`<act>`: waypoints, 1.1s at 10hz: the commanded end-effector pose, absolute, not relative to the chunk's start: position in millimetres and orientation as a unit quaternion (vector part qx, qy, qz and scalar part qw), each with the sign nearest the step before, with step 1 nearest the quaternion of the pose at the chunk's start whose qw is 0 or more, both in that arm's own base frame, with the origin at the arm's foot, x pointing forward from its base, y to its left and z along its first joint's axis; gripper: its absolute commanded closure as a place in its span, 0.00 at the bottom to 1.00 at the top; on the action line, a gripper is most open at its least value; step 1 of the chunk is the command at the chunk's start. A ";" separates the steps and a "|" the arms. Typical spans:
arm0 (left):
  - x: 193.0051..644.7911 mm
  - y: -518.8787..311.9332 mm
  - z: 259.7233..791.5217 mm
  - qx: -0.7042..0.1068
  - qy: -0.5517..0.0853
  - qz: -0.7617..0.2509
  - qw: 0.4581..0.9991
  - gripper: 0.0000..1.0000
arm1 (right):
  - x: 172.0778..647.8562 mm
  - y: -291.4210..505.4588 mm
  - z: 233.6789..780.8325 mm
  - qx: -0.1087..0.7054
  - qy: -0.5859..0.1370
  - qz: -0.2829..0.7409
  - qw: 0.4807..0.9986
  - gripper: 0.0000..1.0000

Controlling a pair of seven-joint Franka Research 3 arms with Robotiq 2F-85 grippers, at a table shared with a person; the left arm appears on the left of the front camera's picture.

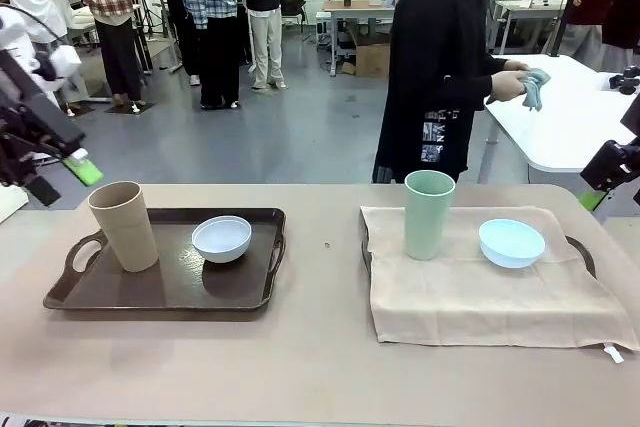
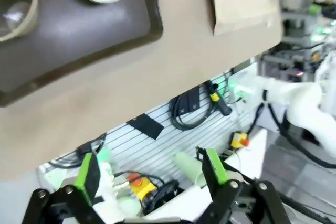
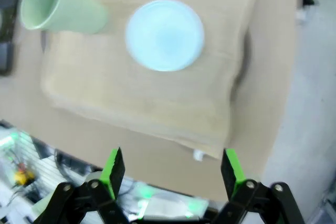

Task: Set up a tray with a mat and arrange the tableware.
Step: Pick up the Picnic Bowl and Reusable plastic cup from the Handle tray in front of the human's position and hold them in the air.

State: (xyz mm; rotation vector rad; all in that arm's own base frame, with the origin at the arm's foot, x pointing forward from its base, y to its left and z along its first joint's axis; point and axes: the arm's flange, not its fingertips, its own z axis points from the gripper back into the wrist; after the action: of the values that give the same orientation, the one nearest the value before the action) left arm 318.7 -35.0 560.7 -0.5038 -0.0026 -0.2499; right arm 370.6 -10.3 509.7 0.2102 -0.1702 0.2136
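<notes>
Two trays lie on the table. The bare dark brown tray (image 1: 150, 292) on the left carries a tan cup (image 1: 123, 225) and a white bowl (image 1: 222, 238). On the right, a beige mat (image 1: 480, 292) covers the other tray (image 1: 585, 252), with a pale green cup (image 1: 428, 213) and a light blue bowl (image 1: 511, 242) on it. My left gripper (image 1: 62, 177) hangs open above the table's left end, off the brown tray (image 2: 79, 35). My right gripper (image 1: 605, 185) is open at the right edge, high up near the mat's front right corner, off to the side of the blue bowl (image 3: 164, 35) and the green cup (image 3: 60, 9).
A person in black (image 1: 435, 67) stands beyond the far edge, turned to a white table (image 1: 570, 117) and holding a teal cloth (image 1: 535, 87). Bare tabletop (image 1: 325, 277) runs between the two trays and along the near edge.
</notes>
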 end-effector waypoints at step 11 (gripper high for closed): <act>331.4 152.2 518.8 -0.637 -0.127 0.018 0.760 0.00 | 350.0 -186.9 500.1 0.542 -0.120 -0.190 0.810 0.05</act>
State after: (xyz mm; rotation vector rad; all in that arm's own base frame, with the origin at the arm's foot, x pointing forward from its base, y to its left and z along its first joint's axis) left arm 327.4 138.3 521.3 -1.3190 -0.2796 0.0441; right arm 356.7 -182.1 502.3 1.1018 -0.2077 -0.2568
